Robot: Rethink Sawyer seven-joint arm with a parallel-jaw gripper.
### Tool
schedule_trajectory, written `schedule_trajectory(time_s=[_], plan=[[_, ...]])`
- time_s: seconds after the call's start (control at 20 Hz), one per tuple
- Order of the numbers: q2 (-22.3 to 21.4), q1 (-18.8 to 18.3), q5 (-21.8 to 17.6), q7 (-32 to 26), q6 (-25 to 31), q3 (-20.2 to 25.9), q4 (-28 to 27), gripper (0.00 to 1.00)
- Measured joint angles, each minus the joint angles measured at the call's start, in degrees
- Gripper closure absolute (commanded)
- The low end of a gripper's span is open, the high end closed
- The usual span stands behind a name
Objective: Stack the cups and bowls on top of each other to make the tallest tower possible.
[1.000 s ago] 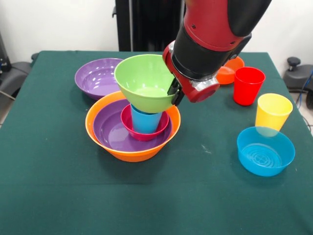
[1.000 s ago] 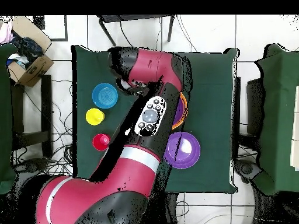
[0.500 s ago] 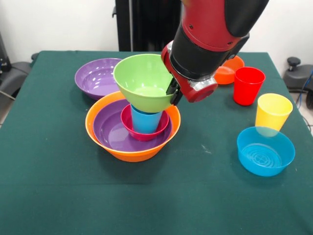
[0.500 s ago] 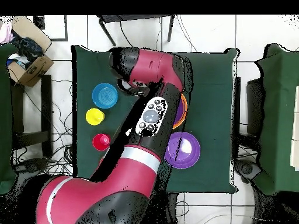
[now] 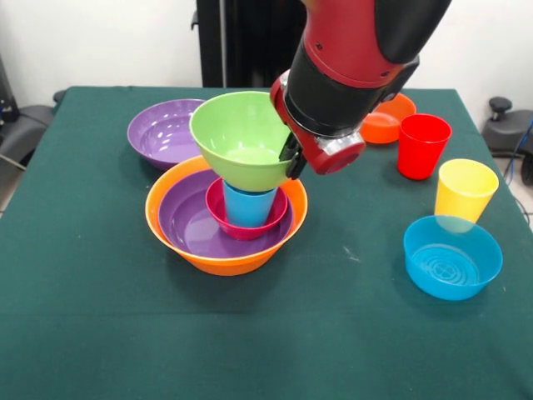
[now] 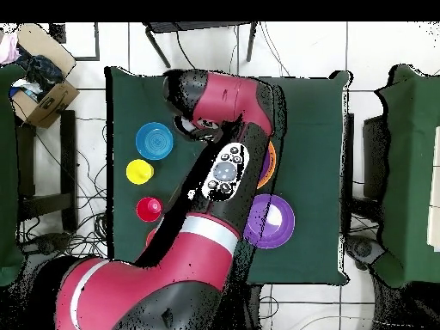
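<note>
In the front view the tower stands left of centre: a large orange bowl (image 5: 216,262) holds a purple bowl (image 5: 185,221), a small pink-red bowl (image 5: 215,208) and a blue cup (image 5: 247,208). A lime green bowl (image 5: 241,133) is upright right over the blue cup, its base at the cup's mouth. My gripper (image 5: 293,155) is shut on this bowl's right rim. The red cup (image 5: 422,146), yellow cup (image 5: 465,190) and small blue bowl (image 5: 452,257) stand apart at the right. In the overhead view the arm covers the tower, and only the large orange bowl's edge (image 6: 271,160) and a strip of the purple bowl inside it show.
A second large purple bowl (image 5: 162,133) sits behind the tower at the left, and a small orange bowl (image 5: 385,127) lies behind the red cup. Overhead, the blue bowl (image 6: 155,140), yellow cup (image 6: 139,171) and red cup (image 6: 149,208) line the left side, and the purple bowl (image 6: 273,222) lies right of the arm.
The arm has carried the lime green bowl slightly left above the blue cup. Everything else stays put.
</note>
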Motion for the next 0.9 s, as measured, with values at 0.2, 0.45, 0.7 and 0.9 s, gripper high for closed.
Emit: schedule_trajectory(time_s=[0.2,0.45,0.7,0.9], plan=[[0.08,-0.41,0.00,0.00,-0.78,0.01,0.00,1.00],[0.21,-0.90,0.00,0.00,-2.20,0.01,0.00,1.00],[0.54,-1.15,0.00,0.00,-3.35,0.01,0.00,1.00],[0.83,-1.15,0.00,0.00,-3.34,0.01,0.00,1.00]])
